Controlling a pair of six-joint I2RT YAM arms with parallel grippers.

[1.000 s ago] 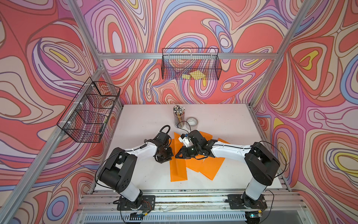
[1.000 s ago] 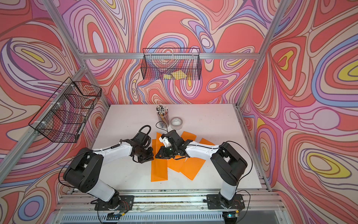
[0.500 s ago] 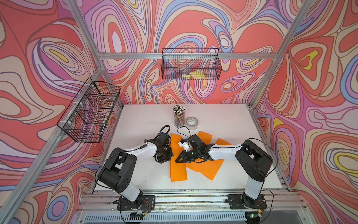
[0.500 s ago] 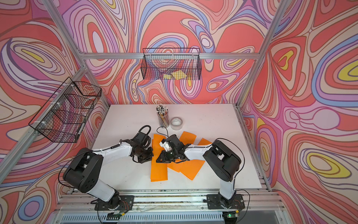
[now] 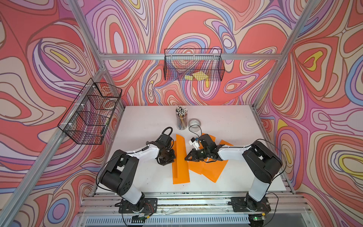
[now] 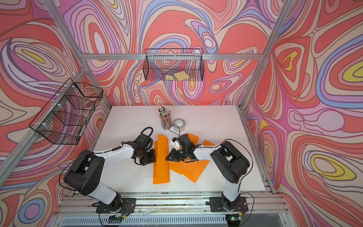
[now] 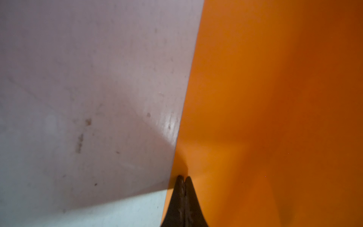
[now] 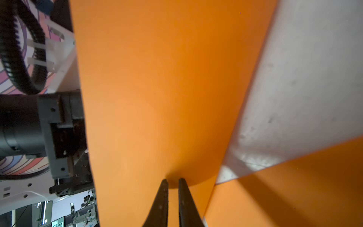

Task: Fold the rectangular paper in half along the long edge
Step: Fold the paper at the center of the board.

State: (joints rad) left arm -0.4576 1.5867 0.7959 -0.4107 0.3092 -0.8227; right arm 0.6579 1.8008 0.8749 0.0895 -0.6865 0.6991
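The long orange rectangular paper (image 5: 180, 171) (image 6: 162, 173) lies lengthwise mid-table, its right part lifted and curled over. In both top views my left gripper (image 5: 172, 158) (image 6: 155, 157) is at its left edge and my right gripper (image 5: 186, 158) (image 6: 167, 158) at its right side. In the left wrist view the left gripper (image 7: 183, 176) is shut, its tips pressing on the paper (image 7: 275, 98) just inside the edge. The right wrist view shows the right gripper (image 8: 172, 179) with a narrow gap, tips against the curved bend of the paper (image 8: 157, 98).
More orange sheets (image 5: 214, 169) lie fanned under my right arm. A cup of pencils (image 5: 181, 119) and a tape roll (image 5: 194, 123) stand just behind the paper. Wire baskets hang on the left wall (image 5: 90, 114) and back wall (image 5: 194, 64).
My right gripper's jaws have narrowed and the right arm has moved down and right, to the paper's right side. The left gripper has stayed shut at the left edge.
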